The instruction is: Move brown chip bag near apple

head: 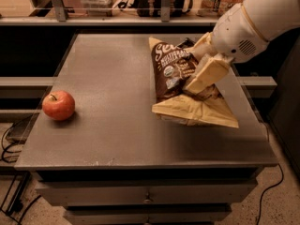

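the gripper, well apart from the apple, pinches the brown chip bag with one finger across its front. the bag stands tipped up off the table, apparently ready to be carried toward the apple.

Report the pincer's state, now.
The pincer is closed on the brown chip bag, over the right side of the table.

The brown chip bag is clamped by the claw at the surface's right side, tilted up, well apart from the apple.
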{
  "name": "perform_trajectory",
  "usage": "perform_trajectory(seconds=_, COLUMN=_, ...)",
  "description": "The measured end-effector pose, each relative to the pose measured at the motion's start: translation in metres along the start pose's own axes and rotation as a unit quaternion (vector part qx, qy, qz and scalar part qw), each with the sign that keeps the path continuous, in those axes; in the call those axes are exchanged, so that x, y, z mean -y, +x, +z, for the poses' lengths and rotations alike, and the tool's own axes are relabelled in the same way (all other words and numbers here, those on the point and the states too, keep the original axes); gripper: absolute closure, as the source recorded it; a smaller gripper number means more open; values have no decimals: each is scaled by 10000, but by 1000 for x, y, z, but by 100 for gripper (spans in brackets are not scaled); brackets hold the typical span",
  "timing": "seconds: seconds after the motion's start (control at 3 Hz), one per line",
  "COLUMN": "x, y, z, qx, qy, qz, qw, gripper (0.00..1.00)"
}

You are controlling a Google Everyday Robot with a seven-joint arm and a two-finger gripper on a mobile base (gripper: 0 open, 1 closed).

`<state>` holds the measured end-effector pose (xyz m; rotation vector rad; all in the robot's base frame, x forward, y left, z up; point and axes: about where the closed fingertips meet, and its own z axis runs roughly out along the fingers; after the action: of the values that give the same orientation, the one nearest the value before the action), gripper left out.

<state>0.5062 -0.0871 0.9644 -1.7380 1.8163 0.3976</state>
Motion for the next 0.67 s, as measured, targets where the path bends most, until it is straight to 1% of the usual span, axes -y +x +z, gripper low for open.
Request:
perform_trajectory(seconds=0.33, x=-7, y=-27, z=21, qx=218, qy=-162, qz=-225, qw=9994, gripper=100)
perform_trajectory(seconds=0.67, x=-16, y=-67, z=51, qx=613, qy=-410, qz=-519, qw=9959, gripper=100)
